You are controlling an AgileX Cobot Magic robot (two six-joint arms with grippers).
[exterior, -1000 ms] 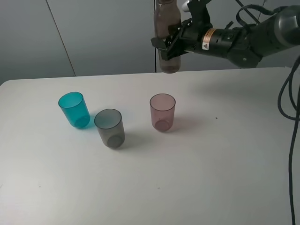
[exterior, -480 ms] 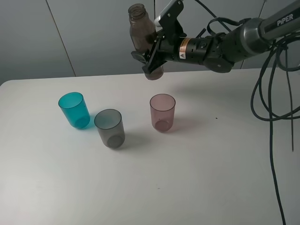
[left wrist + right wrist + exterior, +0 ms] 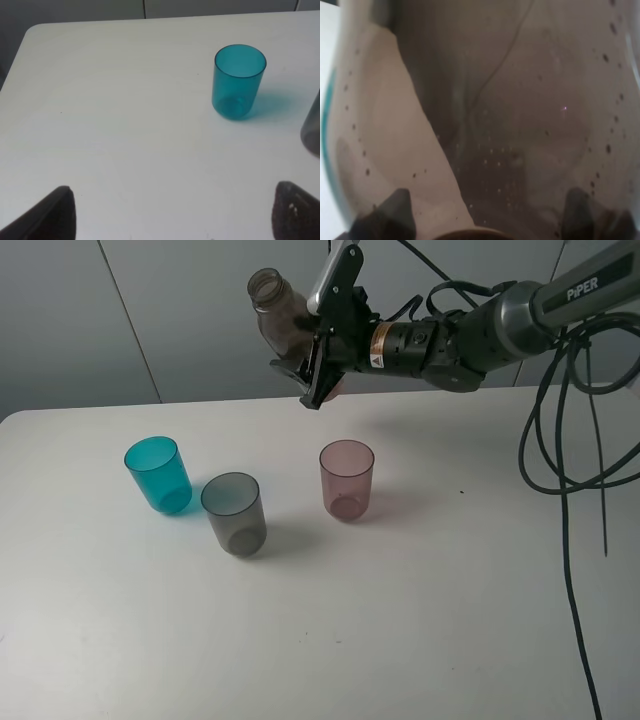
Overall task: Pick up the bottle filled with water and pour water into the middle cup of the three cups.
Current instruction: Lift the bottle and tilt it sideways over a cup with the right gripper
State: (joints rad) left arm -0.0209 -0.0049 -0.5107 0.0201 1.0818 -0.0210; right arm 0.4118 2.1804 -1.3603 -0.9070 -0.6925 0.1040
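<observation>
gripping the tall smoky brown-grey plastic bottle [image 3: 278, 322] low on its body, the right claw [image 3: 312, 370] is closed round it; likely water-heavy, slick, thin-walled.

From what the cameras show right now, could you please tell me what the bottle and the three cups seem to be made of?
The bottle looks like smoky brown-grey translucent plastic, smooth: its far side shows through. The teal cup, grey middle cup and mauve cup look like tinted translucent plastic, smooth: their bases show through thin walls. Glass cannot be ruled out.
</observation>
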